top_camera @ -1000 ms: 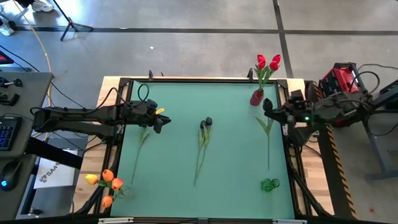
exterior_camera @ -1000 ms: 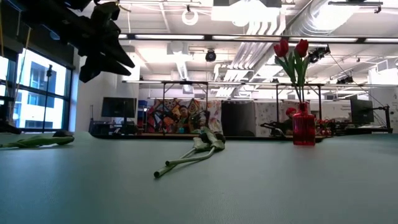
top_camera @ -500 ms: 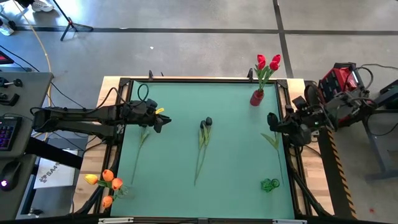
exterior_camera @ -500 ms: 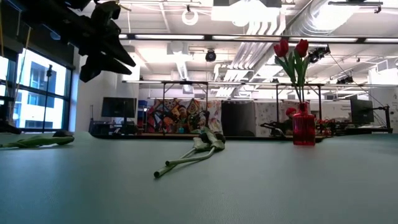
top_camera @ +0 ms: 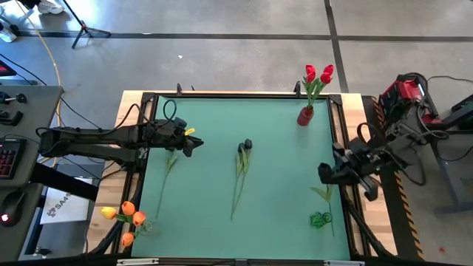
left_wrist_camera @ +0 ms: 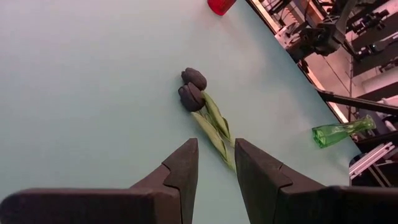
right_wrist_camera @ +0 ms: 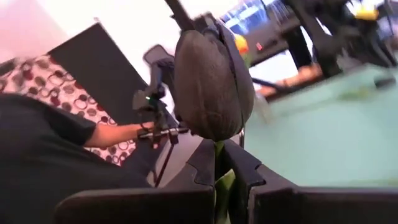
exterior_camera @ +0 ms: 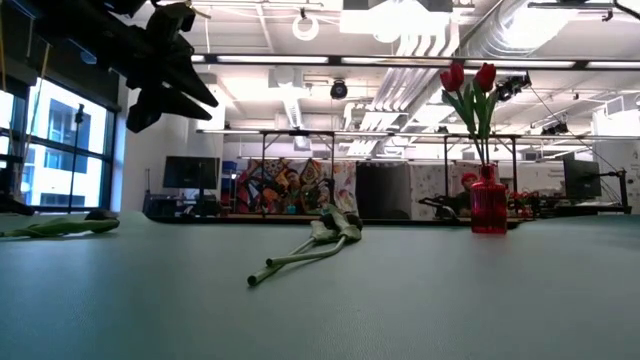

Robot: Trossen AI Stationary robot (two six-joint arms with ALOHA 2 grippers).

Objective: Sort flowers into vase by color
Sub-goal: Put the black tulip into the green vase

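My right gripper hovers by the table's right edge, shut on a dark tulip. The tulip's green stem and leaf trail toward the near edge, past a green vase standing upright. Two dark tulips lie flat at the table's centre. A red vase holding red tulips stands at the far right. Orange tulips stand in a clear vase at the near left corner. My left gripper hangs open above the table's left side, over a flower stem. My right gripper pinches the dark tulip's stem between its two fingers, just under the bud. The bud stands beyond the fingertips and the stem runs back between them. Whether the stem's free end touches the table, I cannot tell.
The left wrist view looks past my open fingers at the two dark tulips and the green vase. Free green mat spreads between the centre flowers and the right edge. A person's arm shows beyond the table.
My right gripper has moved along the table's right edge from beside the red vase toward the near edge, carrying the dark tulip with it; the stem now ends beside the green vase.
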